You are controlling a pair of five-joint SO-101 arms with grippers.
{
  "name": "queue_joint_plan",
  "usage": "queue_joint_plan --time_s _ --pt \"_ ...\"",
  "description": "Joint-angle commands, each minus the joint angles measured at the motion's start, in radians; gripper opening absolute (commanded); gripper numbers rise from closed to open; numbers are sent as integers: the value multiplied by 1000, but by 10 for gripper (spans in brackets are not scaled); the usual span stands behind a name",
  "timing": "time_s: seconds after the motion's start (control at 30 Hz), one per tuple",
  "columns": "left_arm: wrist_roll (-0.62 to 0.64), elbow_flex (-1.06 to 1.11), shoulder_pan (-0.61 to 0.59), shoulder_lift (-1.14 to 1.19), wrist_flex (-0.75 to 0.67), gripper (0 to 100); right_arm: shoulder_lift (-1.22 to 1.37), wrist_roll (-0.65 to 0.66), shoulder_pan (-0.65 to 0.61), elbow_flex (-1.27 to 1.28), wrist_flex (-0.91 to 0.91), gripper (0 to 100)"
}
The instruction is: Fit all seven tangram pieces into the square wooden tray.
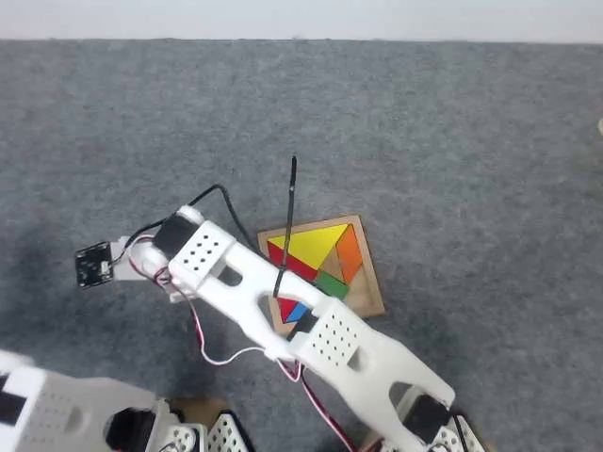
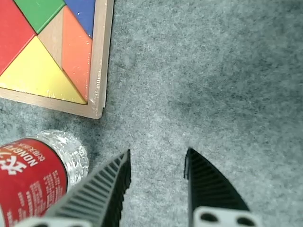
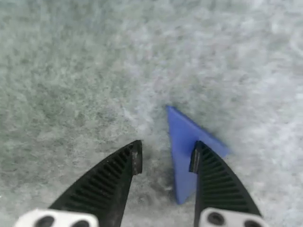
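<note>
The square wooden tray (image 1: 370, 299) lies mid-table with yellow, orange, red, green and blue pieces in it; a small triangular gap (image 2: 52, 35) shows bare wood. A loose blue triangle (image 3: 182, 135) lies flat on the grey carpet. My right gripper (image 3: 167, 144) stands open just over it, one fingertip (image 3: 201, 156) above the triangle and the other on bare carpet. The right arm (image 1: 245, 282) stretches from the lower right across the tray's near corner to the left. My left gripper (image 2: 157, 153) hangs open over bare carpet beside a second tray (image 2: 100, 56), holding nothing.
A clear bottle with a red label (image 2: 33, 172) stands close to the second tray's corner and the left gripper's finger. A thin black rod (image 1: 290, 212) rises over the mid-table tray. The left arm's base (image 1: 57, 414) sits at the lower left. Grey carpet (image 1: 452, 132) covers the table.
</note>
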Motion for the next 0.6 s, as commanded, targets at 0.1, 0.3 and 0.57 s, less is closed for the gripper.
queue_joint_plan --time_s 0.1,0.3,0.57 --pt "-14 -4 -25 -18 -18 190 68 49 48 -144 15 187" --pt "-15 -5 -21 -18 -18 190 116 83 51 -160 64 186" --pt "-15 -5 -17 -18 -18 190 116 199 64 -160 156 78"
